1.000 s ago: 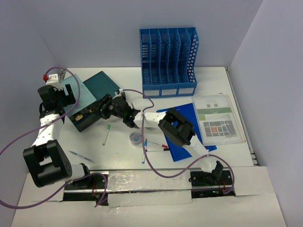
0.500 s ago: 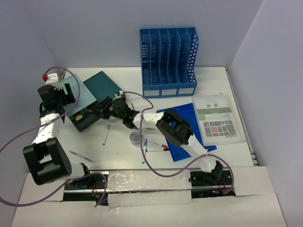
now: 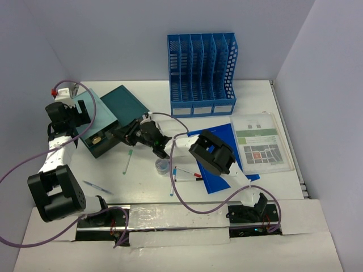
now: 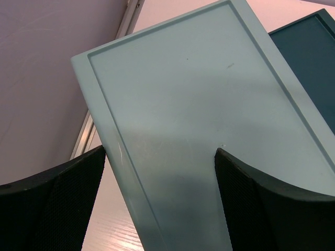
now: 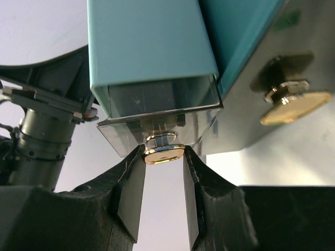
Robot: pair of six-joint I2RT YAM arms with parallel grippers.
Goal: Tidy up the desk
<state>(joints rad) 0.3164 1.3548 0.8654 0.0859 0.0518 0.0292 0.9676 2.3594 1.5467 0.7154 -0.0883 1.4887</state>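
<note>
Tabletop (image 3: 266, 96) holds a teal box (image 3: 122, 102). My right jaws pinch the gold knob (image 5: 164, 152) on its drawer (image 5: 152, 47); my left jaws gape wide over a pale panel (image 4: 193, 130).

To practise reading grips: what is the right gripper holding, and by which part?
The right gripper pinches the drawer by its gold knob, one finger on each side.

From above, the right gripper (image 3: 122, 136) covers the gold knob (image 5: 164, 153) on the teal box (image 3: 127, 102), and the printed sheet (image 3: 261, 141) far right of the box is too small to read. The left wrist camera cuts the box's pale panel (image 4: 193, 120) and both fingers (image 4: 52, 209) at the bottom edge. The right wrist camera cuts the box's top; the grey joint (image 5: 44, 125) behind the box is blurred.
</note>
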